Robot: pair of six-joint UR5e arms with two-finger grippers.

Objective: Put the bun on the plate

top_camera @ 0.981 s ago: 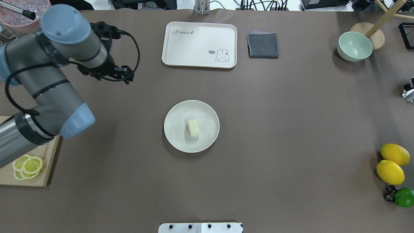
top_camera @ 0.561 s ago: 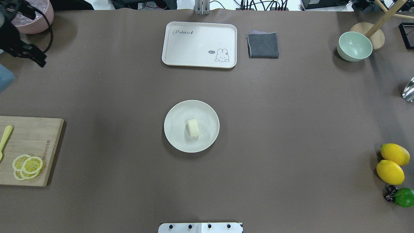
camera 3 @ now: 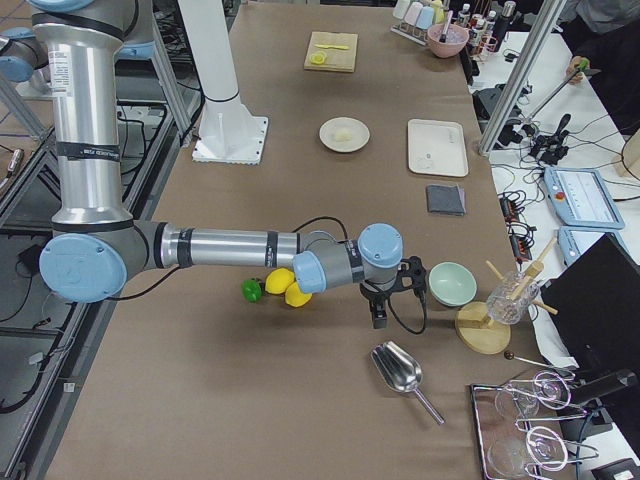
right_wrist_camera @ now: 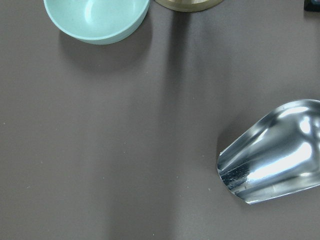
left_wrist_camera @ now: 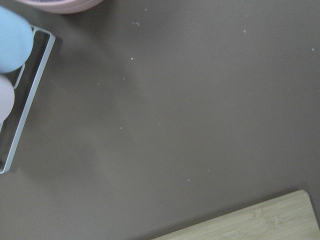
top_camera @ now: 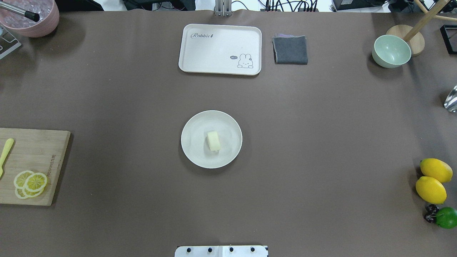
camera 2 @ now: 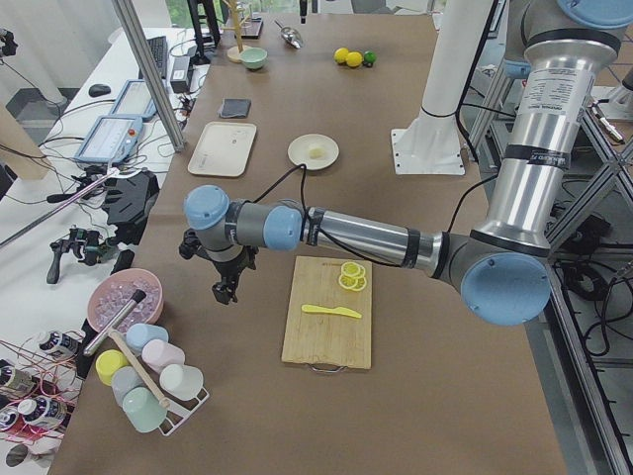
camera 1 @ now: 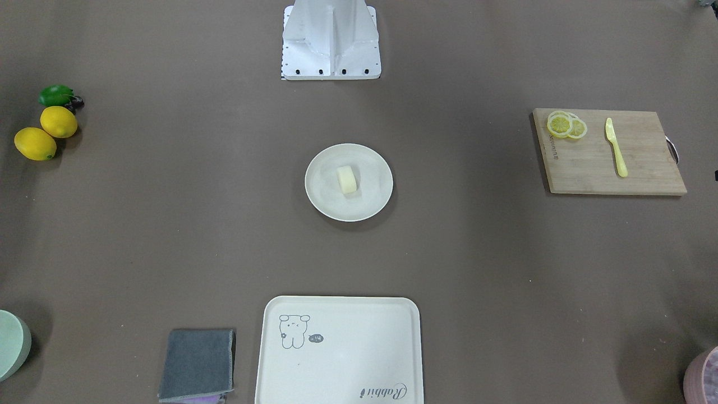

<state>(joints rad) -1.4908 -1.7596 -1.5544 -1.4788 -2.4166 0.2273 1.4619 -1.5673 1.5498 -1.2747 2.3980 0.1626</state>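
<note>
The bun (top_camera: 213, 140), a small pale cream block, lies a little right of the middle of the round off-white plate (top_camera: 194, 150) at the table's centre, and nothing touches it. The front-facing view shows the same bun (camera 1: 347, 179) on the plate (camera 1: 325, 197). My left gripper (camera 2: 226, 287) shows only in the exterior left view, hanging over the table between the pink bowl and the cutting board, far from the plate. My right gripper (camera 3: 380, 315) shows in the exterior right view, near the green bowl. I cannot tell whether either is open or shut.
A cream tray (top_camera: 220, 49) and a grey cloth (top_camera: 290, 50) lie at the far side. A green bowl (top_camera: 391, 51), a metal scoop (right_wrist_camera: 275, 165) and lemons (top_camera: 431, 189) are on the right. A cutting board (top_camera: 35, 153) with lemon slices (top_camera: 30, 183) and a pink bowl (top_camera: 32, 18) are on the left.
My left arm has swung away leftward out of the overhead view, uncovering the cutting board and pink bowl. The dark part at that view's right edge has also gone. Bun and plate have not moved.
</note>
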